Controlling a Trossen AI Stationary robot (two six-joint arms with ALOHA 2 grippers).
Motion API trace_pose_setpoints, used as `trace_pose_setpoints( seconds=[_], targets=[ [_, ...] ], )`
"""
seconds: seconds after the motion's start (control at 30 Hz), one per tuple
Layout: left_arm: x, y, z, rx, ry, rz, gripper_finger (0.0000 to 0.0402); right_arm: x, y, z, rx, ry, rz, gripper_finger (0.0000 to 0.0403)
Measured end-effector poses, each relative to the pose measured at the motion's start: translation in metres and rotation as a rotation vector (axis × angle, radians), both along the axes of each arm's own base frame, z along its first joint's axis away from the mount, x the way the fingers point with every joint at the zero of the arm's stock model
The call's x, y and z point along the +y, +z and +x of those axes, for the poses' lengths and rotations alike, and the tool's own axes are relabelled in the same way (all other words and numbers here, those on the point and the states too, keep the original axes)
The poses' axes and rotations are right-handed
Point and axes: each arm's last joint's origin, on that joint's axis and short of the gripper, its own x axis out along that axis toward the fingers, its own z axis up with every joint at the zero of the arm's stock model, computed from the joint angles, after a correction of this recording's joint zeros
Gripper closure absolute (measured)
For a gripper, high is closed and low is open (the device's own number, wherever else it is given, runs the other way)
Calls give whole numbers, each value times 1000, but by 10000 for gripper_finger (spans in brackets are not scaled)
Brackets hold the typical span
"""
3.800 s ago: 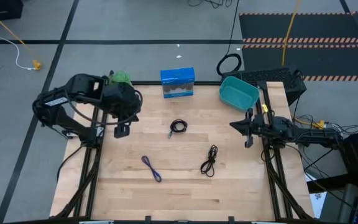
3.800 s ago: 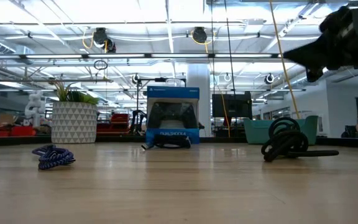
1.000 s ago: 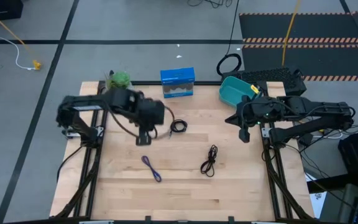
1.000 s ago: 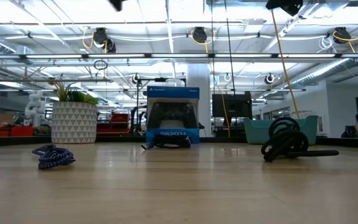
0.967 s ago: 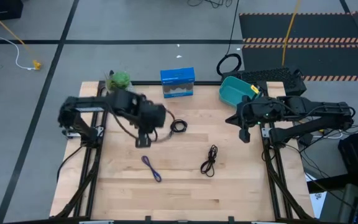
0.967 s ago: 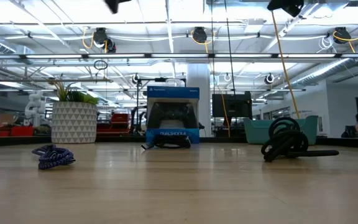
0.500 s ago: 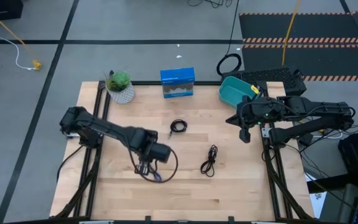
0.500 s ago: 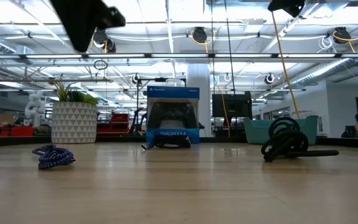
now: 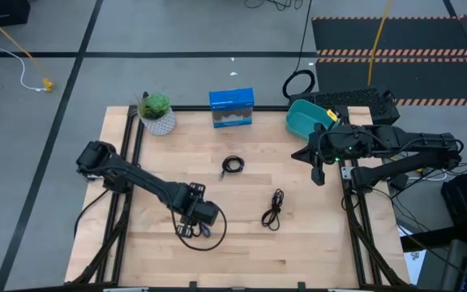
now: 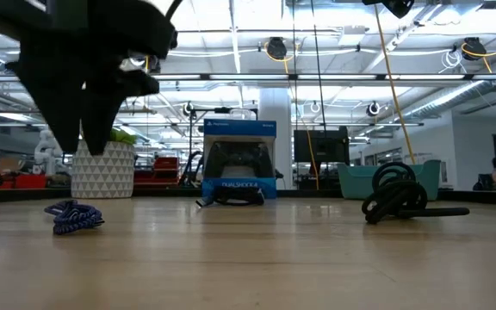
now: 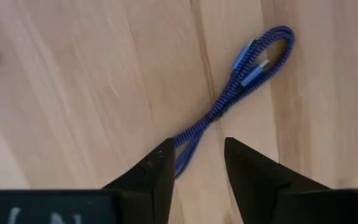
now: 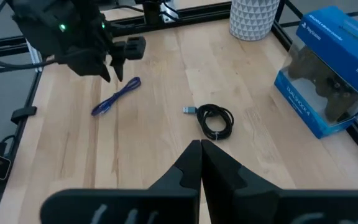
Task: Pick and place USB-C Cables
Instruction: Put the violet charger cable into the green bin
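The blue-purple USB-C cable (image 11: 247, 68) lies flat on the wooden table (image 9: 242, 251), near the front left. My left gripper (image 11: 196, 146) hangs open above it, fingers pointing down on either side of its far end. In the low view the gripper (image 10: 91, 142) is well clear of the cable (image 10: 74, 215). The tight round black coil (image 9: 233, 165) lies mid-table and the long loose black bundle (image 9: 273, 208) to the right of centre. My right gripper (image 12: 201, 148) is shut and empty, held high beside the teal bin (image 9: 310, 122).
A blue controller box (image 9: 232, 108) and a potted plant (image 9: 156, 112) stand along the far edge, with the teal bin at the far right corner. A big black cable loop (image 9: 299, 83) lies on the floor beyond the table. Bare wood stretches along the near edge.
My left gripper has swung from high over the left side of the table toward the near edge and come down over the blue-purple cable. The cables lie where they were.
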Motion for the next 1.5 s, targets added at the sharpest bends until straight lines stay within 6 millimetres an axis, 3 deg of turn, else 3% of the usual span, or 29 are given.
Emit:
trace_pose_setpoints(
  seconds=[0.23, 0.63, 1.5],
  targets=[
    [1, -22, -7, -1, -40, 7, 243, 0, 0, 0, 1, 0, 0, 403],
    [1, -40, -12, -43, -206, 12, 243, 0, -9, 3, 10, 0, 0, 403],
    [-10, -42, -15, -69, -345, 70, 243, 0, -8, 4, -4, 0, 0, 403]
  ],
)
